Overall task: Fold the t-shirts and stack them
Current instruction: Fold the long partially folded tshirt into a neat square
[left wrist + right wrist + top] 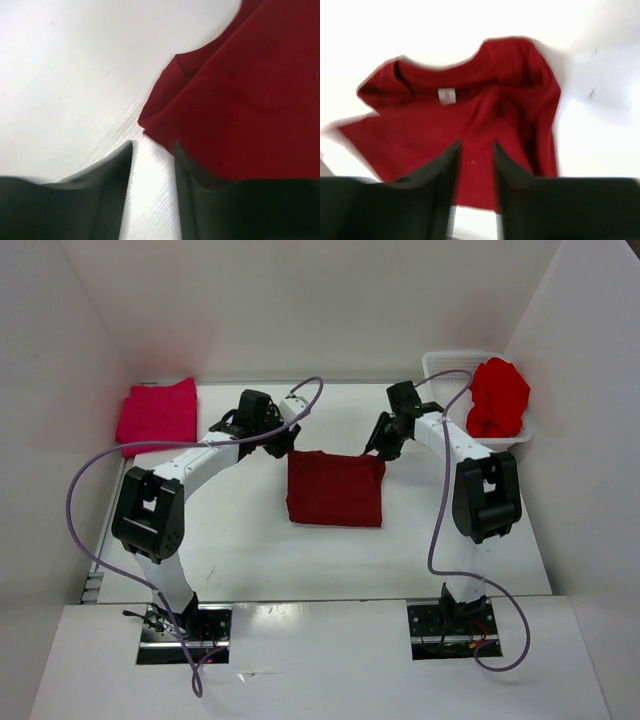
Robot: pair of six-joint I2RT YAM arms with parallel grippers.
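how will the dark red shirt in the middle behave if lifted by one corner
Probably floppy: the dark maroon t-shirt lies in soft folds, so it would likely drape and unfold. Seems light: its layered edges look thin.

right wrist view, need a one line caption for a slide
Right hand open over the dark maroon t-shirt lying on the white table, white neck tag showing.

Matt, soft cloth of maroon t-shirt (333, 490); smooth, faintly ribbed white table (250, 550).
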